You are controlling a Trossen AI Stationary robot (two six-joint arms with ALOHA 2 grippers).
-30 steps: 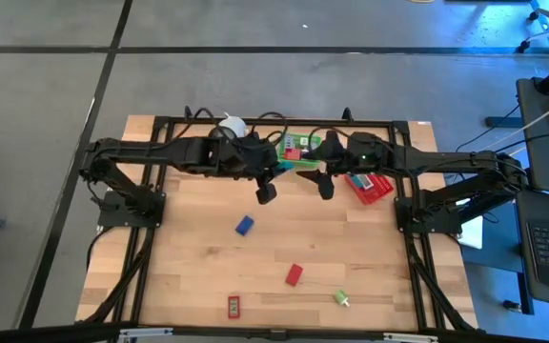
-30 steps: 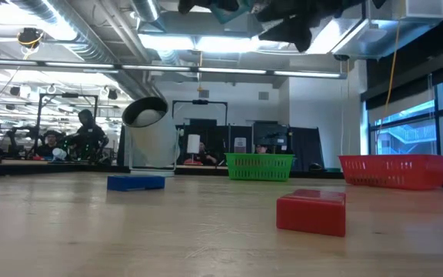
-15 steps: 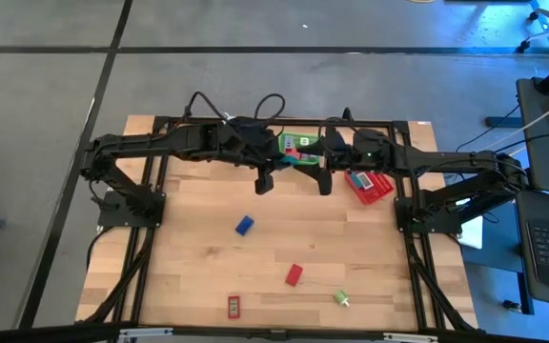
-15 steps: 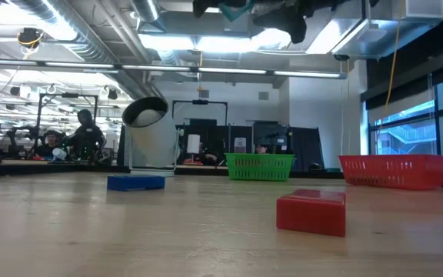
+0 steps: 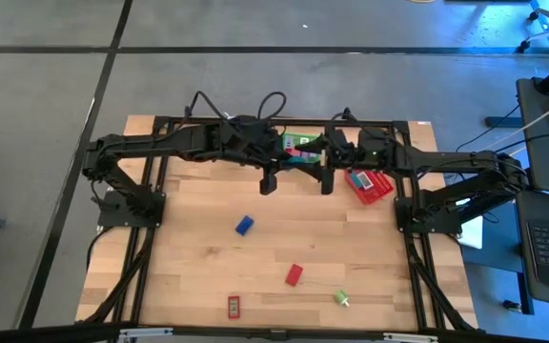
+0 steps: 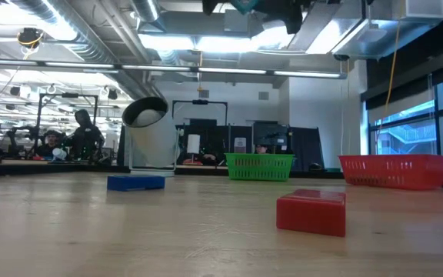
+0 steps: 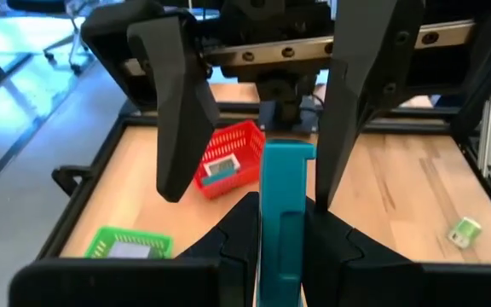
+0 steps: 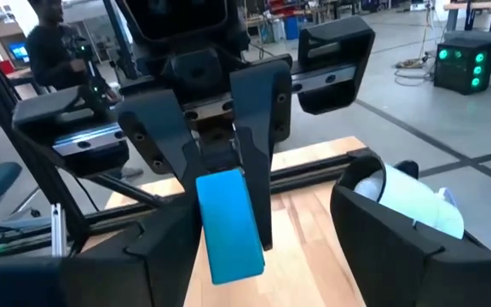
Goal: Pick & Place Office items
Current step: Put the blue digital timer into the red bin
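From above, the two arms meet over the far edge of the table (image 5: 198,276), just in front of the green basket (image 5: 298,145); the left gripper (image 5: 270,181) has its fingers clamped on a teal block (image 5: 302,159) and the right gripper (image 5: 326,181) faces it with fingers apart, so this looks like a handover in mid-air. The red basket (image 5: 370,185) sits near the far right corner with a small packet in it, and the green basket holds pink and pale pieces. A blue block (image 5: 244,225) lies near the table's middle, a red block (image 5: 294,274) nearer the front edge, and a red packet (image 5: 233,307) and a green piece (image 5: 340,298) close to the front edge. At table height, the blue block (image 6: 135,182), red block (image 6: 311,211), both baskets and a white roll (image 6: 149,138) stand on the wood, grippers mostly out of sight overhead. The left wrist camera shows the teal block (image 7: 281,213) upright between that arm's own fingers, the other gripper's fingers spread either side. The right wrist camera shows the block (image 8: 227,223) pinched by the opposing fingers. The risk, as I judge it: if the left lets go before the right closes, the block drops outside the baskets; a skewed close could twist it loose
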